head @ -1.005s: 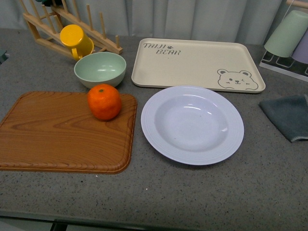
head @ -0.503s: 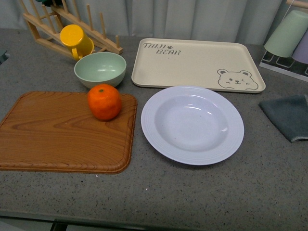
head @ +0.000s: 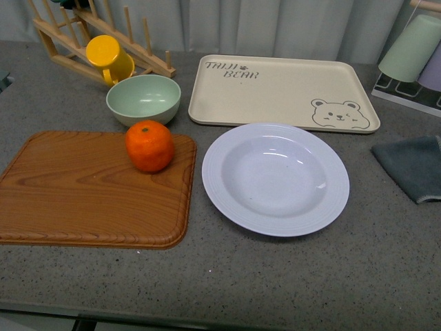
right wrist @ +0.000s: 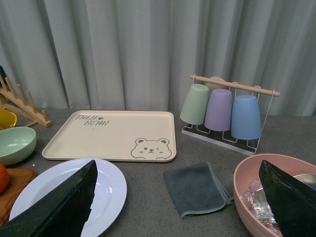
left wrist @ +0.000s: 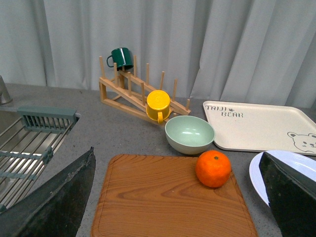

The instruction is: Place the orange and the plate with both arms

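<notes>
The orange (head: 149,145) sits on the far right corner of a wooden cutting board (head: 83,193); it also shows in the left wrist view (left wrist: 213,168). The pale lavender plate (head: 275,178) lies on the counter right of the board, empty; its edge shows in the left wrist view (left wrist: 259,170) and in the right wrist view (right wrist: 111,190). Neither arm shows in the front view. My left gripper (left wrist: 182,207) is open, back from the board, with the orange ahead between the fingers. My right gripper (right wrist: 180,207) is open back from a grey cloth (right wrist: 195,187).
A mint-green bowl (head: 143,98) stands behind the orange. A beige bear tray (head: 282,92) lies behind the plate. A wooden rack with a yellow mug (head: 109,58) is far left. A cup rack (right wrist: 224,111) and a pink basin (right wrist: 259,195) are at the right. A sink (left wrist: 24,153) lies left.
</notes>
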`<state>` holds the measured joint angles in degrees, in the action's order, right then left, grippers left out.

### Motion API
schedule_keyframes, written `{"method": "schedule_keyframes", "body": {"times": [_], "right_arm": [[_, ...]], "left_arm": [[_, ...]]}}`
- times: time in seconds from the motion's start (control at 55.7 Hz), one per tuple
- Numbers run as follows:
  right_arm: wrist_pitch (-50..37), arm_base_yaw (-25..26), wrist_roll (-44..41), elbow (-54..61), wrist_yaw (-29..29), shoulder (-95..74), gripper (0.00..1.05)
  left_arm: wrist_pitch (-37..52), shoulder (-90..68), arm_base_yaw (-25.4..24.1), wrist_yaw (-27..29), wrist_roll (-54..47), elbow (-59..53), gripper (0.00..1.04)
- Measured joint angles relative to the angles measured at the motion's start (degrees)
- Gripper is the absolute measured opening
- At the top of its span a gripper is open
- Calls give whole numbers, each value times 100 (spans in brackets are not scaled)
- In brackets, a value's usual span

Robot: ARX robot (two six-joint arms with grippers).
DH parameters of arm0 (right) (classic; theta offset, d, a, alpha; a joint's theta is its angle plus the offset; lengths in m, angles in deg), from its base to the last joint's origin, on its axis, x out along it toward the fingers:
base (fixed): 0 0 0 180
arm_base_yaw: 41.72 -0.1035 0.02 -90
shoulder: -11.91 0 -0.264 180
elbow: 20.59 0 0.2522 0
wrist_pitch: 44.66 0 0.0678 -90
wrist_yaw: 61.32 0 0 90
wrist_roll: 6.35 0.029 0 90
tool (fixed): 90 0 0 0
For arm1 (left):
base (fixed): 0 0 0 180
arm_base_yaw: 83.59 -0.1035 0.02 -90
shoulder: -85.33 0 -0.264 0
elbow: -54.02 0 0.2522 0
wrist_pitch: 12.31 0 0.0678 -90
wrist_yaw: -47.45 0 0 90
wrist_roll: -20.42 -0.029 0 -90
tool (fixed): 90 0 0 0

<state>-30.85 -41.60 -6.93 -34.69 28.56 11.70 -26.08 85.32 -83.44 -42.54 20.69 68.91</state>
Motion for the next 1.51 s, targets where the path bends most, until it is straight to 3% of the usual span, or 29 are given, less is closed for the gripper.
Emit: {"method": "schedule_keyframes", "body": {"times": [1.131, 1.167, 1.221, 1.239, 1.293, 1.508], "right_arm": [[0, 0, 0, 0, 0, 0, 96], [0, 0, 0, 0, 0, 0, 96], [0, 0, 0, 0, -2, 0, 96], [0, 0, 0, 0, 0, 0, 96], [0, -2, 0, 0, 2, 0, 96], [0, -2, 0, 0, 0, 0, 96]], "left_arm": [[-2, 0, 2, 0, 0, 0, 98], [-33, -37, 46, 162, 33, 11, 98], [-350, -490, 437, 1388, 435, 157, 98], [-339, -608, 492, 1572, 511, 170, 98], [-15, -1287, 649, 2229, 879, 195, 98], [2583, -4365, 498, 1733, 1519, 656, 98]]}}
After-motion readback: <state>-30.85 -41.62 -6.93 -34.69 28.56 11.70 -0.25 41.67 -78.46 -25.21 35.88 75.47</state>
